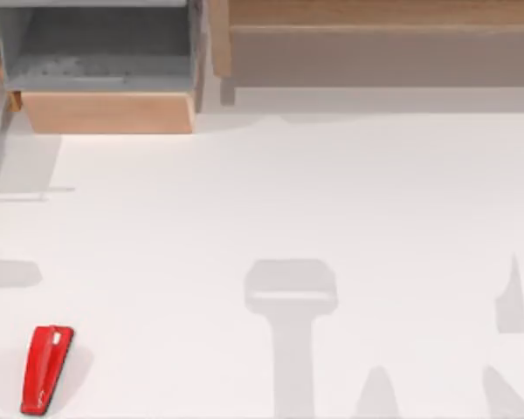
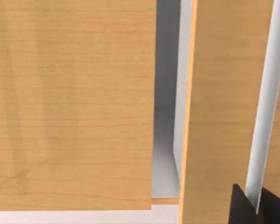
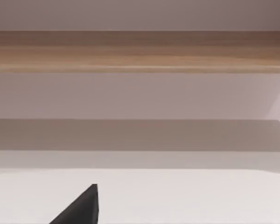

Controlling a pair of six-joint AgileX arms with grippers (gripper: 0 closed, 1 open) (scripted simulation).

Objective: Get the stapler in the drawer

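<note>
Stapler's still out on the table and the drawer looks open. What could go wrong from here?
1. The stapler lies at the table's near-left edge; a clumsy pick could knock it off.
2. The drawer sits far away at the back left, so a weak grip may drop it on the way.
3. A low carry could hit the drawer's front panel.

Sim lab bench: bare white table (image 1: 332, 201), wooden unit (image 1: 375, 44).

White bench (image 1: 332, 201): red stapler (image 1: 46, 369) lying near the front-left corner; open drawer (image 1: 105, 112) at the back-left corner; longer wooden unit (image 1: 375, 52) along the back edge, beside it.
</note>
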